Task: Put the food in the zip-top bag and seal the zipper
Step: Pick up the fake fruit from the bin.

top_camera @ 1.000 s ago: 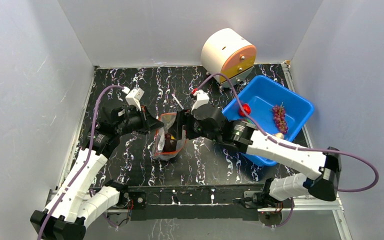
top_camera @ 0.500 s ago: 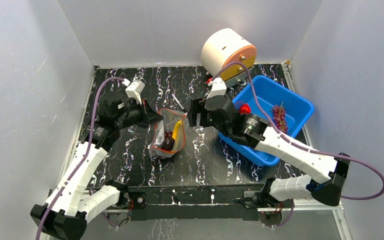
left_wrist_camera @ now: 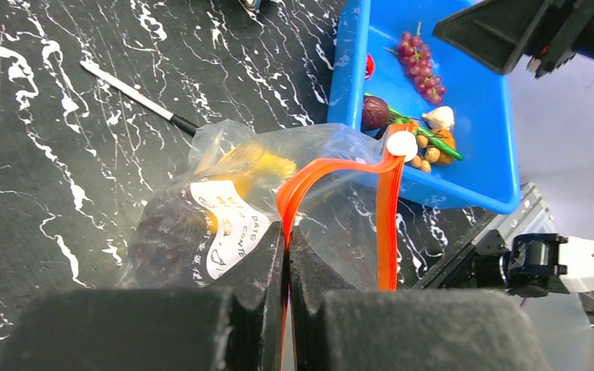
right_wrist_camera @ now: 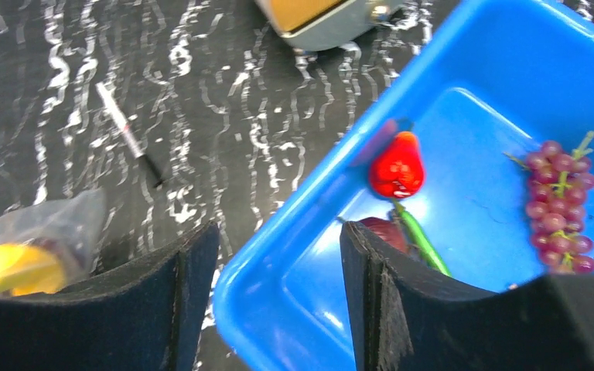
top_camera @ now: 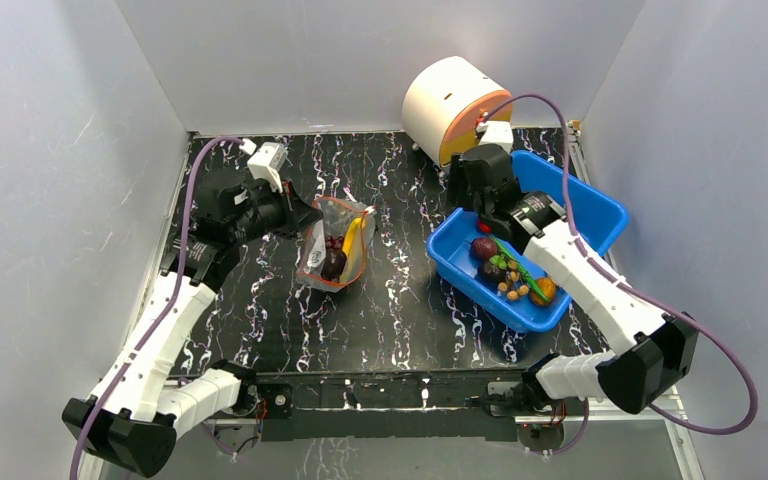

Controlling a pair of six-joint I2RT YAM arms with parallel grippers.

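So that its mouth gapes for loading, the bag [top_camera: 332,262], hanging above the surface [top_camera: 400,310] with a banana [left_wrist_camera: 255,162] and grapes [left_wrist_camera: 166,232] inside, is held up by its zipper [left_wrist_camera: 332,166], pinched between the left fingers [left_wrist_camera: 267,263]. The right fingers [right_wrist_camera: 193,270] are spread above the bin [right_wrist_camera: 464,77] edge, near the red fruit [right_wrist_camera: 396,168], judged the next pick. Open room is left between bag and bin; the bin's wall must be cleared.

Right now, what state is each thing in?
bag, open, zipper unsealed
left fingers, shut on the zipper
right fingers, open, empty, over the bin
banana, inside the bag
dark grapes, inside the bag
red fruit, in the bin
pink grapes, in the bin
pen, lying flat
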